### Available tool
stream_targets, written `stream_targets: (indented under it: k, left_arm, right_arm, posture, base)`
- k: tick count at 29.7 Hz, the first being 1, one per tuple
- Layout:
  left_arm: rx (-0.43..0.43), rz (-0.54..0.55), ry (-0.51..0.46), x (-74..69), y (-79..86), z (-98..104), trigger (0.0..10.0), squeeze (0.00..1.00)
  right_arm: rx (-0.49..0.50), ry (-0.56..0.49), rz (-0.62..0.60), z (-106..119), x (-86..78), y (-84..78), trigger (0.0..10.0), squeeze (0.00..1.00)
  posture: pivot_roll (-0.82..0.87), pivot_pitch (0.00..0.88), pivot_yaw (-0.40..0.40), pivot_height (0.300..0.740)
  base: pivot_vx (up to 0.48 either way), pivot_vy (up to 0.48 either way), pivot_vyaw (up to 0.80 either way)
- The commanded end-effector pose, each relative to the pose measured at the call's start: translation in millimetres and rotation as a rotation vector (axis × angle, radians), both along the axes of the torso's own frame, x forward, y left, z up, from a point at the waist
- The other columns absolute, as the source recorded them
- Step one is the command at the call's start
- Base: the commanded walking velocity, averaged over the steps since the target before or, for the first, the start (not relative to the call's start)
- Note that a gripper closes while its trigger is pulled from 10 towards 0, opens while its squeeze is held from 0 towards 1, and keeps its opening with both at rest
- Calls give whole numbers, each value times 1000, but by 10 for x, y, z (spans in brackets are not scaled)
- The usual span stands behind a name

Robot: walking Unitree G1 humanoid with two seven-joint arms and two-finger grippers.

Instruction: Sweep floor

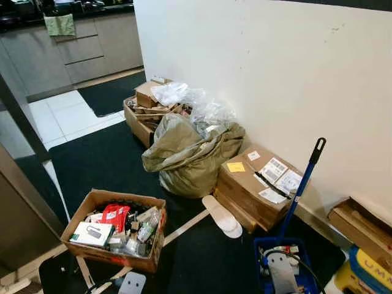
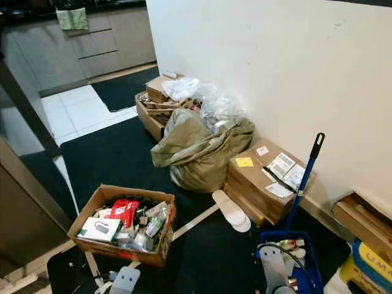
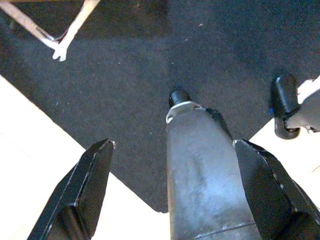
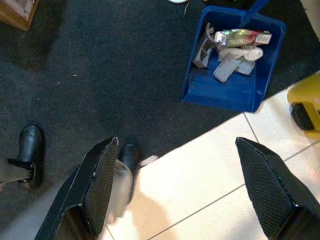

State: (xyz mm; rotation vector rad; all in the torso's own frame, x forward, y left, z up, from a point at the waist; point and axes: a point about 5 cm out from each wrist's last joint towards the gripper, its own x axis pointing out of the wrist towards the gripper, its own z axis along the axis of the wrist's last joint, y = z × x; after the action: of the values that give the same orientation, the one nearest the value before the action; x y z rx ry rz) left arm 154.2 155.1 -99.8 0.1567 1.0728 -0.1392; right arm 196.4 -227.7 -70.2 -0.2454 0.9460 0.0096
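Blue plastic dustpan (image 1: 277,260) with long blue upright handle (image 1: 301,191) stands on the black carpet (image 1: 110,160) at the robot's right, handle leaning toward the white wall (image 1: 275,67); the right arm is nearer. Head views: several cardboard boxes, one olive sack (image 1: 190,153), one white slipper (image 1: 223,216).

Left wrist view: left gripper (image 3: 172,187), fingers apart, empty, above carpet edge.

Right wrist view: right gripper (image 4: 175,185), fingers apart, empty; dustpan lies ahead, beyond the fingertips, holding perhaps four scraps.
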Motion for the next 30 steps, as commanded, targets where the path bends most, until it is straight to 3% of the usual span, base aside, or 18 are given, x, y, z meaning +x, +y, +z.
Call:
stream_targets:
  k: [1, 6, 15, 30]
  left_arm:
    - [0, 4, -4, 2, 0, 1, 10000, 0]
    - [-4, 11, -12, 7, 2, 4, 10000, 0]
    - [-13, 20, -18, 13, 0, 8, 10000, 0]
    - [-26, 25, -13, -3, -8, 1, 10000, 0]
  right_arm:
    - [-7, 11, 21, -21, -36, 13, 10000, 0]
    - [-10, 10, 27, -21, -32, 22, 10000, 0]
    - [-15, 26, 15, -29, -41, 18, 10000, 0]
    - [-29, 103, -2, -128, -261, -25, 10000, 0]
  posture:
    - [-96, 0, 35, 740]
    - [-97, 0, 35, 740]
    - [-95, 0, 35, 740]
    - [-97, 5, 37, 740]
  base:
    - [0, 0, 0]
    - [0, 0, 0]
    - [0, 0, -540]
    - [0, 0, -107]
